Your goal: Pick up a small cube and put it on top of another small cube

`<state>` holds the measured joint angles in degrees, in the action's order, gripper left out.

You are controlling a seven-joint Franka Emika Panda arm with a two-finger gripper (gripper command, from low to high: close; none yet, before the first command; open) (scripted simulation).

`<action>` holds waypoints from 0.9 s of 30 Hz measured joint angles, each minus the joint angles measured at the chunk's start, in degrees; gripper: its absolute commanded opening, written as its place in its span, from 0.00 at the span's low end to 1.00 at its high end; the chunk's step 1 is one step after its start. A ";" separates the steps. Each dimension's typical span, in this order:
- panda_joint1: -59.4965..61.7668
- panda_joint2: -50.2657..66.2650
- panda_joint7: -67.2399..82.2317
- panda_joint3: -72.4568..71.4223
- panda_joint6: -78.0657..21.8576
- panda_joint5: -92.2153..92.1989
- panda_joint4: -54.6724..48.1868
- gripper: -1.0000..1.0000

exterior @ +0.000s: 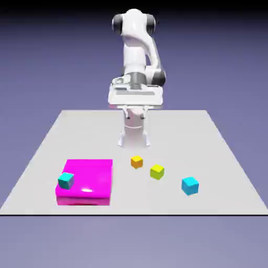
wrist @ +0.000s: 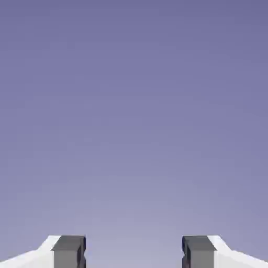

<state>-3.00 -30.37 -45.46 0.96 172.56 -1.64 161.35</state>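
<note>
1. One magenta block (exterior: 93, 176) is seen.
2. Two cyan cubes are counted: one (exterior: 66, 181) on the block, one (exterior: 190, 186) well apart from it.
3. One orange cube (exterior: 136, 162) is seen near the block.
4. One lime cube (exterior: 157, 172) is seen beyond.

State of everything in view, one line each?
gripper: open, empty
lime cube: on table, ungripped
orange cube: on table
blue-cyan cube: on table
teal cube: on magenta block
magenta block: flat on table
table: bearing block and cubes
</note>
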 measured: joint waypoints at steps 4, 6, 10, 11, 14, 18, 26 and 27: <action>-7.67 7.58 -9.97 3.17 -4.79 -5.43 1.17 0.50; -11.51 11.37 -14.95 4.76 -7.19 -8.15 1.75 0.50; -19.18 18.95 -24.92 7.93 -11.98 -13.58 2.92 0.50; -21.10 20.85 -27.41 8.72 -13.18 -14.94 3.21 0.50; -26.94 26.53 -34.88 11.10 -16.77 -19.02 4.09 0.50; -27.01 31.11 -32.50 8.51 -15.09 -24.75 3.37 0.50; -20.20 44.41 -18.19 -2.98 -6.21 -43.57 0.05 0.00; -20.20 44.41 -18.19 -2.98 -6.21 -43.57 0.05 0.00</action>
<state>-23.20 14.04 -63.65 -2.03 166.36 -45.21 161.40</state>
